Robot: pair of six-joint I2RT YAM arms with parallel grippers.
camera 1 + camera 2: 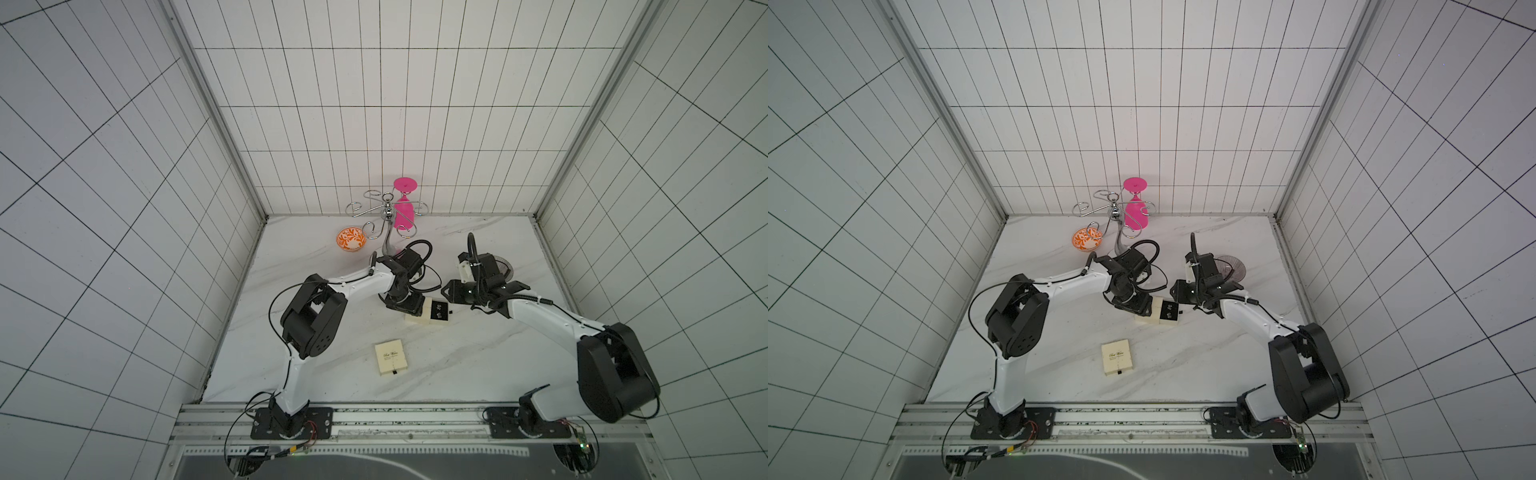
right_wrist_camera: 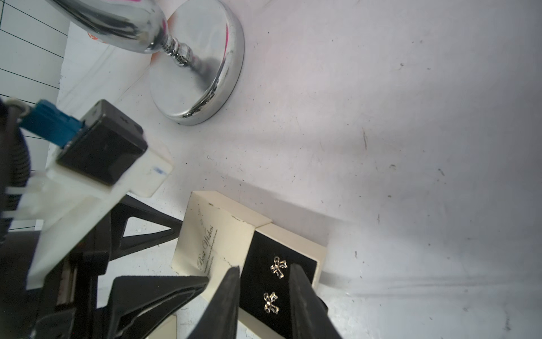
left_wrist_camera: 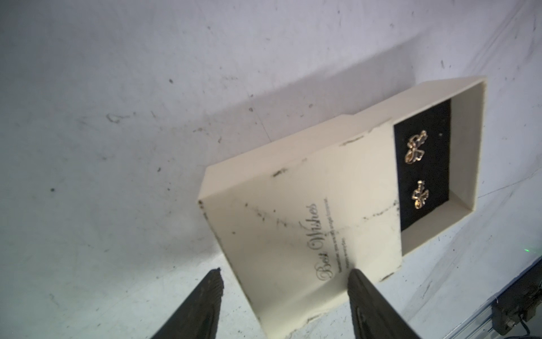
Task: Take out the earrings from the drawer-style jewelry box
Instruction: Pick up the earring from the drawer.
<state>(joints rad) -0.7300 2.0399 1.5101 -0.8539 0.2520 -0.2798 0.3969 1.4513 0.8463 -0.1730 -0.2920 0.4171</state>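
Cream sleeve [image 3: 308, 220] is lying under your open left hand [image 3: 285, 273], so you're wanting the right hand [image 2: 264, 267], parted over the earrings [image 2: 271, 302], dropping straight onto one.

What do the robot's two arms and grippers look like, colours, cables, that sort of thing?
The left arm and right arm have white tapered links between bulky black joint housings, bolted to black base plates. Black cables run along both. The left gripper and right gripper each have two black wedge-shaped fingers. The left wrist carries a white bracket with a black camera module and blue connector.
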